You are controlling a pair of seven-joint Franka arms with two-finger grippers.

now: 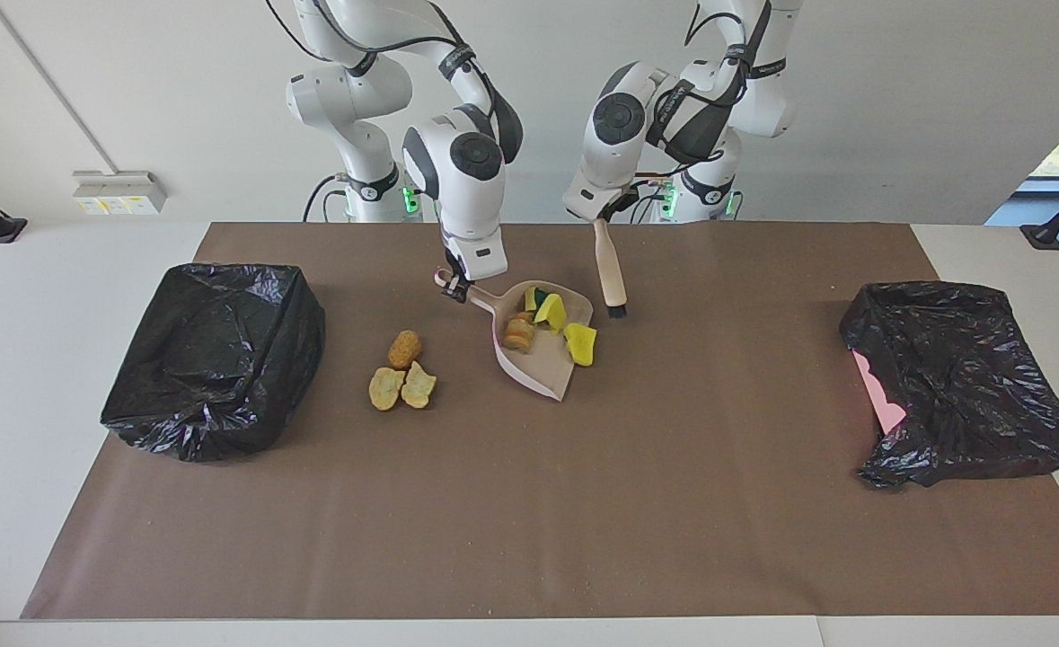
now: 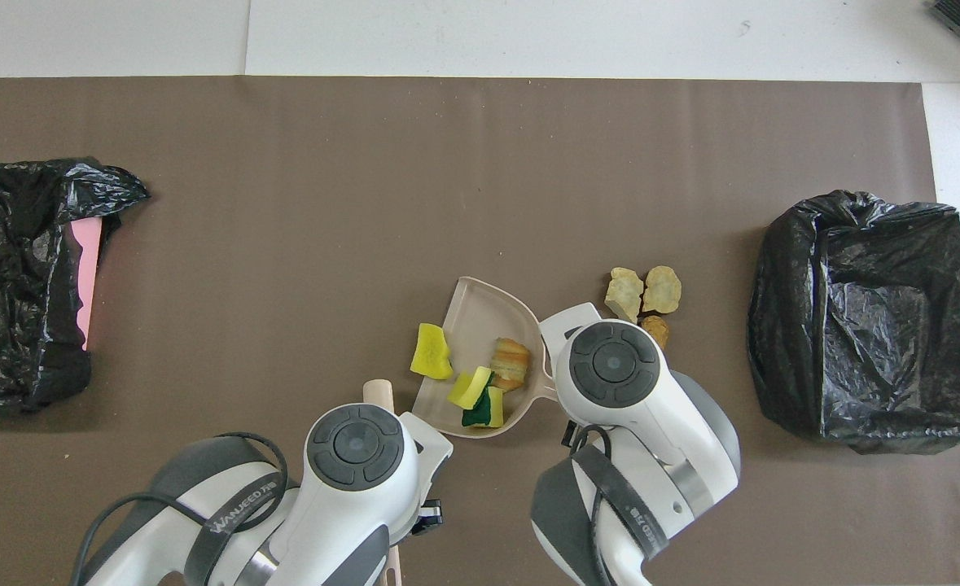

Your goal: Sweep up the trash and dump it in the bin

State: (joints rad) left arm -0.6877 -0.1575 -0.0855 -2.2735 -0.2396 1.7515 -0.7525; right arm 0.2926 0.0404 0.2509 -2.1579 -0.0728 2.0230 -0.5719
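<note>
**Scraps half gathered in the dustpan, three lumps loose beside it**

The trash lies in two lots. In the pink dustpan (image 1: 533, 346) sit a green-faced sponge scrap (image 1: 540, 296), a yellow scrap (image 1: 550, 310) and a crusty brown lump (image 1: 519, 333); another yellow scrap (image 1: 581, 343) rests at the pan's open front edge, and from the overhead view it seems to lie just off the pan on the mat. Three golden-brown lumps (image 1: 402, 372) lie together on the mat, beside the dustpan toward the right arm's end of the desk.

The right claw (image 1: 455, 289) is clamped together on the dustpan's handle, low over the mat, with the pan's mouth pointing away from it. From above, the right arm's wrist hides the claw and handle and partly covers the nearest lump.

The left claw (image 1: 599, 216) is shut on the top of a brush (image 1: 611, 270), which hangs tilted below it, its dark bristles ending just beside the dustpan's rim and near the yellow scrap at the edge. From overhead, only the brush's two pale ends peek out past the left wrist.

One black-lined bin (image 1: 215, 355) stands well apart from the right claw toward that arm's end. A second black bag (image 1: 960, 382) slumps at the left arm's end, a pink surface showing under it. The brown mat (image 1: 529, 503) carries fine crumbs.
</note>
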